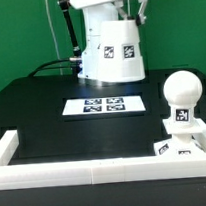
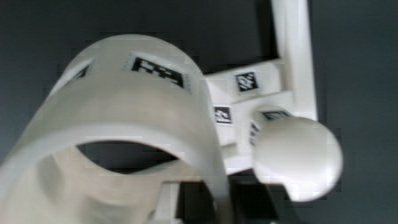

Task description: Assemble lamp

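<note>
Shade (image 1: pixel 118 52) aloft, apparently in claw (image 2: pixel 199 190)

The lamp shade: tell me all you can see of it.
The shade is a white, plastic-looking tapered cup, hollow and open-ended, with black-and-white square tags on its wall. It hangs clear of the black table, beyond the marker board, wide end down. The gripper appears to hold it from above; the contact itself is hidden. Nothing else touches it.

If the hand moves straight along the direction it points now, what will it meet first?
Probably nothing new: the hand already holds the shade. Beyond it, the wrist view shows the bulb on the base; depth is unclear.
</note>
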{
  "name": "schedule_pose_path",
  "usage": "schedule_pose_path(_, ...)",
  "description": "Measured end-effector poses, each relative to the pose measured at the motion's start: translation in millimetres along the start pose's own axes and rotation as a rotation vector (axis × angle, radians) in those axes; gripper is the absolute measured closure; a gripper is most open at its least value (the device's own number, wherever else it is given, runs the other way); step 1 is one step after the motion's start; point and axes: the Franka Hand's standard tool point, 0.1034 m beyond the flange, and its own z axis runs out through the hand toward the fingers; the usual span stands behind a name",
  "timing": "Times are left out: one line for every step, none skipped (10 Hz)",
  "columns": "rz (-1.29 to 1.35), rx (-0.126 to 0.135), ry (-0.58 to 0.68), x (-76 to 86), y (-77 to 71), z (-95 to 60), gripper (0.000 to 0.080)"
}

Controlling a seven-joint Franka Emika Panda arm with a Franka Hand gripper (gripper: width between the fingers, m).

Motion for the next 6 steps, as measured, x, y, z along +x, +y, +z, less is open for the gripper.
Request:
schedule_pose_path(0.016,0.005,0.003,6.0,-15.5,-5.2,0.0752)
schedule_pose_path(0.035,0.008,0.003,11.7,-29.3,-8.7,0.0752)
schedule_pose_path(0.047,0.013,0.010,19.6,-44.2,-11.3,0.0752)
schedule_pose_path(0.063,0.014,0.008,25.2,-55.0,-13.0,0.0752)
schedule_pose_path(0.071,0.015,0.006,33.1,-66.6,-13.7,0.0752)
schedule_pose_path(0.067,0.016,0.009,42.1,-76.3,-11.2,0.0752)
